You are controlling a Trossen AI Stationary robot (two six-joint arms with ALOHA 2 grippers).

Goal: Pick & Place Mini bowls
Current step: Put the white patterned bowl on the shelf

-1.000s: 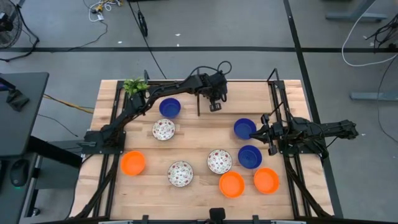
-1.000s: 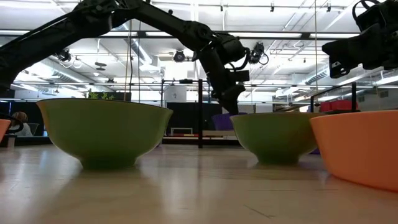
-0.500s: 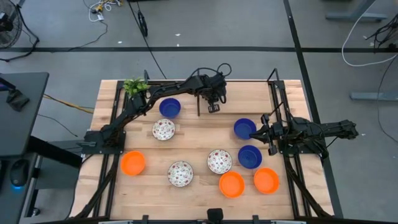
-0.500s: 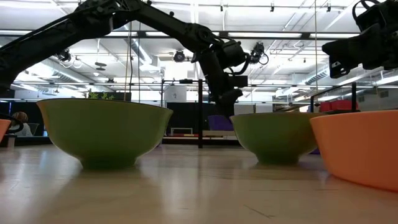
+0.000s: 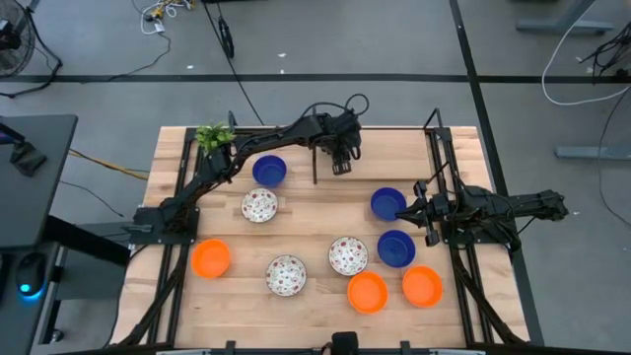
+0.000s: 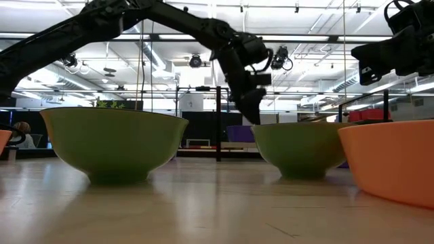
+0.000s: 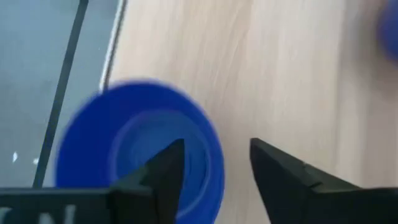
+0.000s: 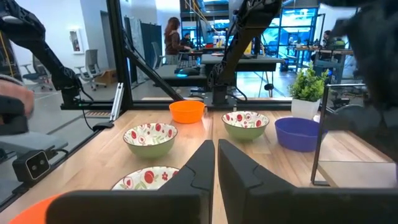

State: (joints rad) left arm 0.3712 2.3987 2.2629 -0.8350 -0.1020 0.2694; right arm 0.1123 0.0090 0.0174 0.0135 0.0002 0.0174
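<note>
From above, the left gripper (image 5: 341,165) hangs over the table's far edge, near a blue bowl (image 5: 269,171); the other mini bowls (image 5: 345,255) sit upright, round, rims up, while the right gripper (image 5: 415,209) rests beside another blue bowl (image 5: 387,203). Left wrist view: fingers (image 7: 283,177) apart, empty, over a blue bowl (image 7: 140,146); right wrist view: fingers (image 8: 202,167) pressed together.

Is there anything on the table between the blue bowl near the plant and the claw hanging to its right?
Only a thin upright black post stands between that blue bowl and the left gripper, per the high view.
</note>
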